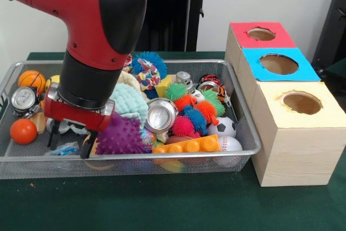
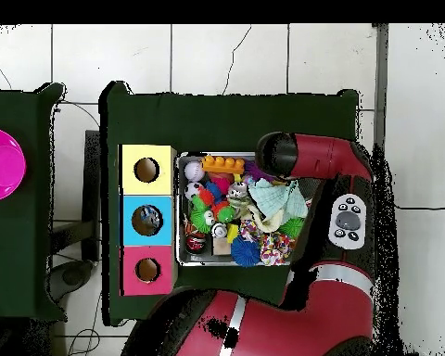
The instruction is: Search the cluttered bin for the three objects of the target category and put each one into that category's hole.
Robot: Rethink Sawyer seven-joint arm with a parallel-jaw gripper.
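The gripper [image 1: 69, 143] hung low in the lower left of the front view, inside the cluttered bin [image 1: 238, 109], its dark fingers spread apart with nothing between them. Just below and beside its tips lay a clear crumpled shape with a blue-and-white patch, probably one of the plastic bottles [image 1: 64, 149], though too much was hidden to be sure; no other bottle could be picked out. Such a bottle would likely be light, thin-walled and slick, apt to buckle or squirt out of a hard pinch, so a hold across the middle of its body seemed wisest. The purple spiky ball [image 1: 121, 135] crowded it on the right.

The front view showed the gripper's tips and the blue-topped box's hole [image 1: 278, 64] at the upper right. The overhead view hid that end of the bin under the arm, but it looked straight down into that hole at centre left, where something pale showed inside, and showed a pink bowl [image 2: 2, 165] on another tabletop at the far left.
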